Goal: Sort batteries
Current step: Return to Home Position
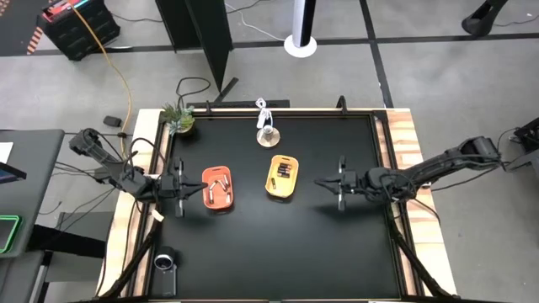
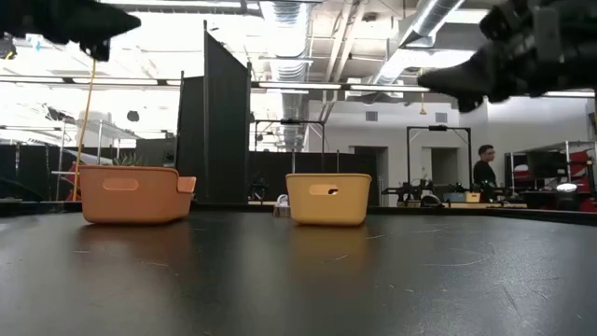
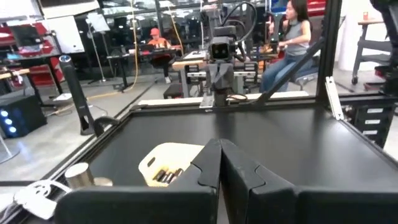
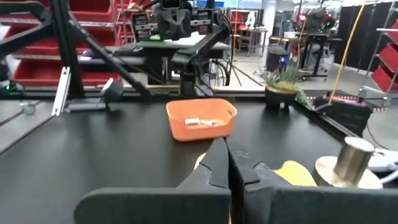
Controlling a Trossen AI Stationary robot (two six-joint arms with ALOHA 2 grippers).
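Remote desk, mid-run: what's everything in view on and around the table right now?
orange tray: one, orange, left of table centre
whitish batteries: a few, silver-white, inside orange tray
yellow tray: one, yellow, table centre
dark batteries: a few, black, inside yellow tray
potted plant: one, green, table corner, upper left in high view
metal cylinder: one, silver, table edge beyond yellow tray
table: one, black top
seated people: two, room behind table
left gripper: dark, shut, beside orange tray
right gripper: dark, shut, right of yellow tray
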